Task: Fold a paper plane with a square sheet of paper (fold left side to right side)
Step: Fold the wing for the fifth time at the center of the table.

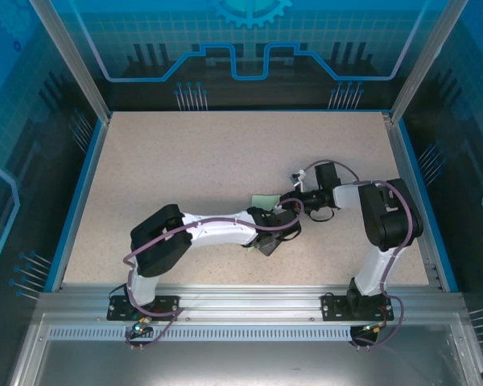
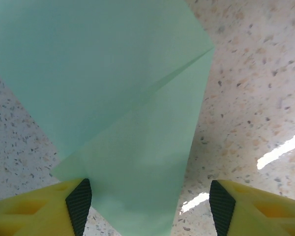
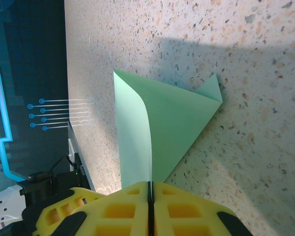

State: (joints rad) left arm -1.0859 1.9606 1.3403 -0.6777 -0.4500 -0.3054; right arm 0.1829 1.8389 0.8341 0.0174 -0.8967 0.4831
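Note:
The square sheet of paper (image 3: 179, 115) is pale mint green and lies on the speckled table, folded into a triangular shape rather than a slim paper plane. One flap curls up off it, and my right gripper (image 3: 150, 189) is shut on that flap's edge. From the left wrist, the paper (image 2: 113, 93) shows a diagonal crease and runs down between the fingers. My left gripper (image 2: 150, 199) stands open over its near end, with its pads (image 2: 78, 204) clear of the sheet. From above, a small patch of the paper (image 1: 263, 200) shows between the left gripper (image 1: 270, 233) and the right gripper (image 1: 286, 202).
The beige speckled table (image 1: 185, 161) has a blue rim and dark enclosure walls on three sides. Purple cables (image 1: 306, 211) loop around both wrists near the middle. The arm bases sit on the metal rail (image 1: 241, 301) at the near edge.

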